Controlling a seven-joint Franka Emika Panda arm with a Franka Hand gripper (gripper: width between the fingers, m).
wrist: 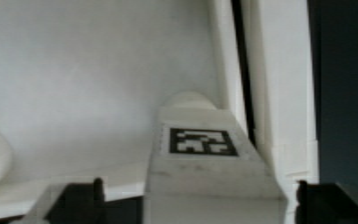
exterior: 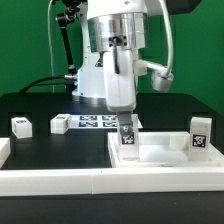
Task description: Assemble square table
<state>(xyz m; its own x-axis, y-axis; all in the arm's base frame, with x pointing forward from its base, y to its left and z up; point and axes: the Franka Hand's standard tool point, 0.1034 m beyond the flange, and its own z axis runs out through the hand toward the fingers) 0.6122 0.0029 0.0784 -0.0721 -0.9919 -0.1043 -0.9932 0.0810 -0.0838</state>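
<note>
Wrist view: a leg point(wrist: 202, 150) stands upright between my claw's point(wrist: 194, 200) fingers point(wrist: 78, 198), which are spread apart with a gap on each side. It stands at the slab's point(wrist: 87, 80) corner, near the rim point(wrist: 265, 90). In the exterior view a second leg point(exterior: 200, 133) stands at the slab's right end. A third leg point(exterior: 22, 125), a fourth leg point(exterior: 58, 124) and the marker board point(exterior: 92, 122) lie left on the table point(exterior: 60, 148). A rail point(exterior: 60, 178) runs along the front.

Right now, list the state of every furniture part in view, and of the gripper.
gripper: open, jaws either side of the near leg, clear of it
near leg: upright on the tabletop, not gripped
far leg: upright on the tabletop, at the exterior view's right
loose leg one: on the black table, unfitted
loose leg two: on the black table, unfitted
tabletop: lying flat
</note>
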